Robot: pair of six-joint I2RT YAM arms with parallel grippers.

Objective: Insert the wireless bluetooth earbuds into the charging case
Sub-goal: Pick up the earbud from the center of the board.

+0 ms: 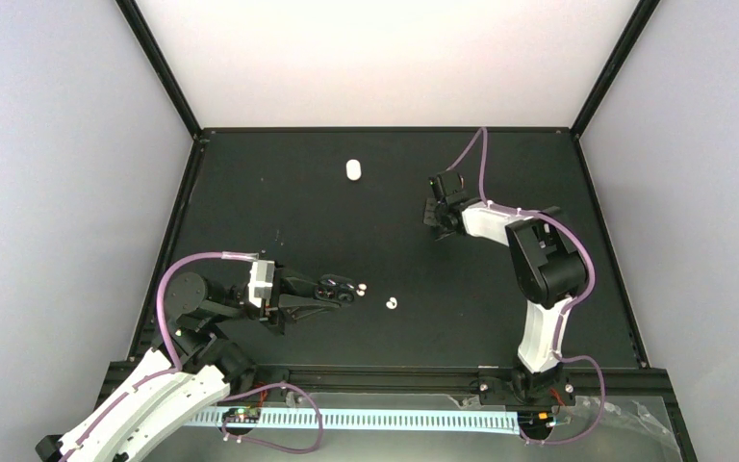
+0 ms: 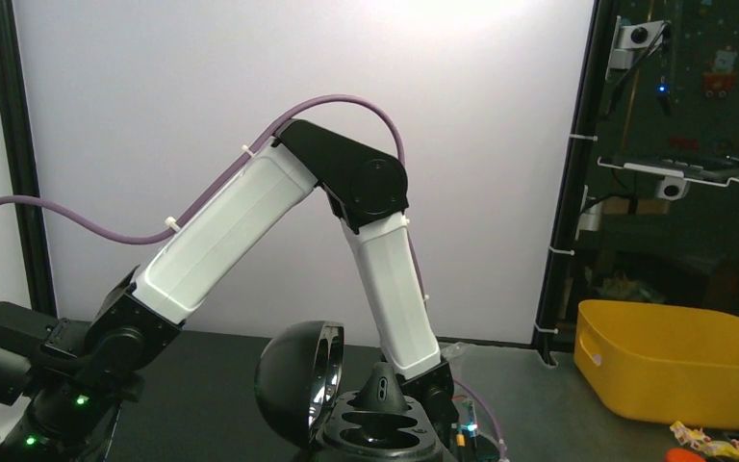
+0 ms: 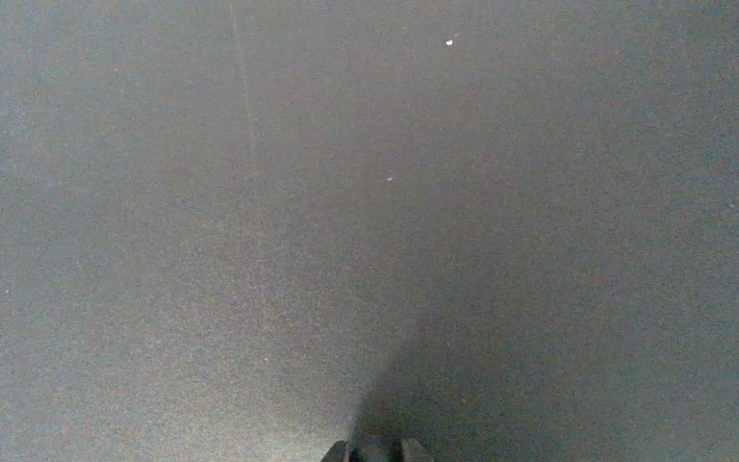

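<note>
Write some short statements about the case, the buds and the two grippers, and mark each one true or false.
1. The case has its lid open. True.
2. A white bud lies on the table, apart from the case. True.
3. The right gripper is at the case. False: it is far from it, over bare table; the left gripper is the one at the case.
4. The white oval thing lies by the arms' bases. False: it lies near the far edge.
</note>
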